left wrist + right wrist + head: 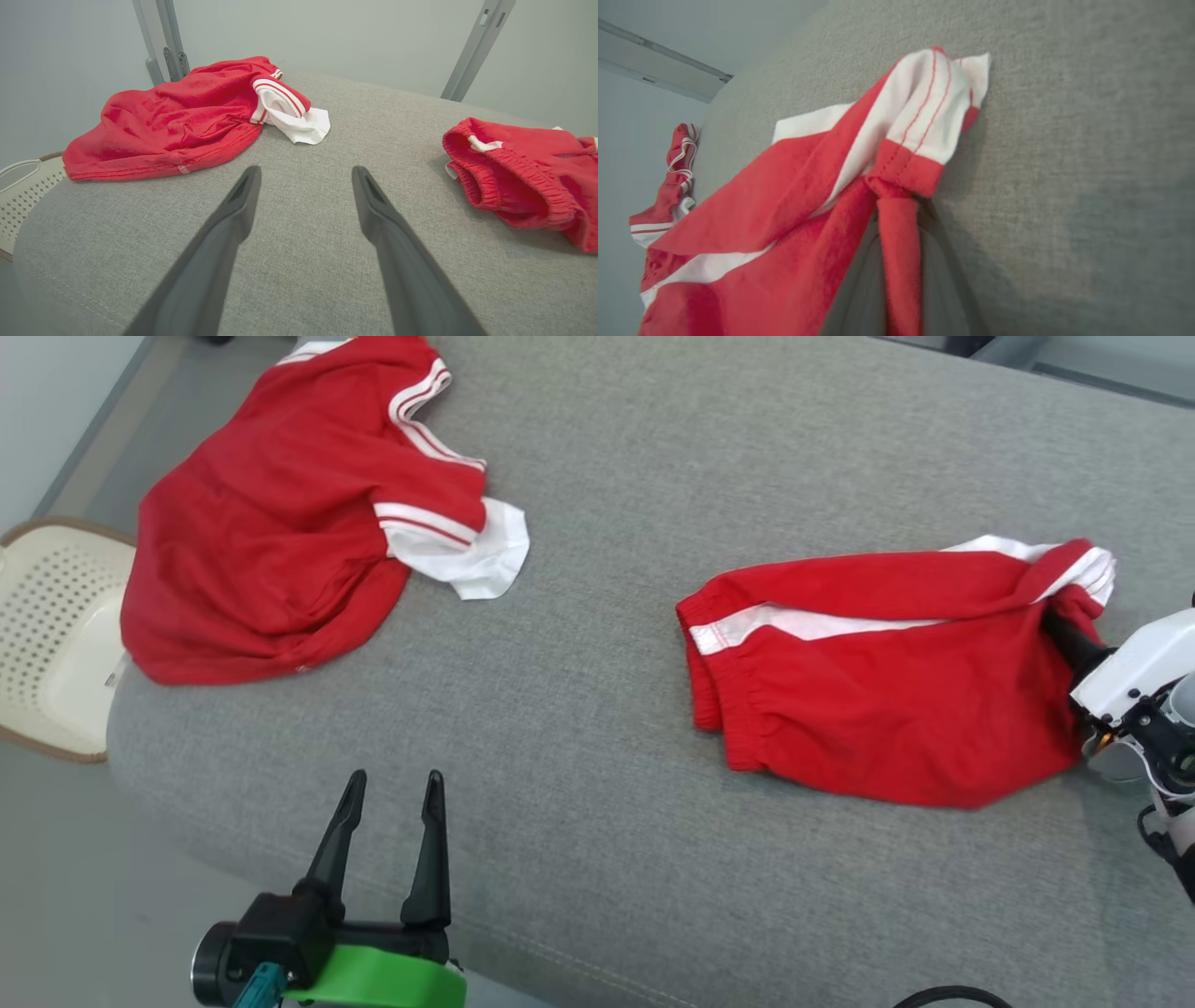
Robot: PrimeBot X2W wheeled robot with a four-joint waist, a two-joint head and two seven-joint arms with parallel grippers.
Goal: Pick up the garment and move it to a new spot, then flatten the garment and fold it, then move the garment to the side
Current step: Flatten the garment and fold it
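Right claw (899, 224) pinched shut on a leg hem of the red shorts (887, 709) at the bench's (597, 756) right side, probably for lifting; left claw (396, 779) wide open, empty.

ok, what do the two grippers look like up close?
Left gripper: two long tapered black fingers on a black block, bright green curved housing beneath, teal connector at its side. Right gripper: dark fingers too, white wrist housing with black fittings. A black cable loops below it.
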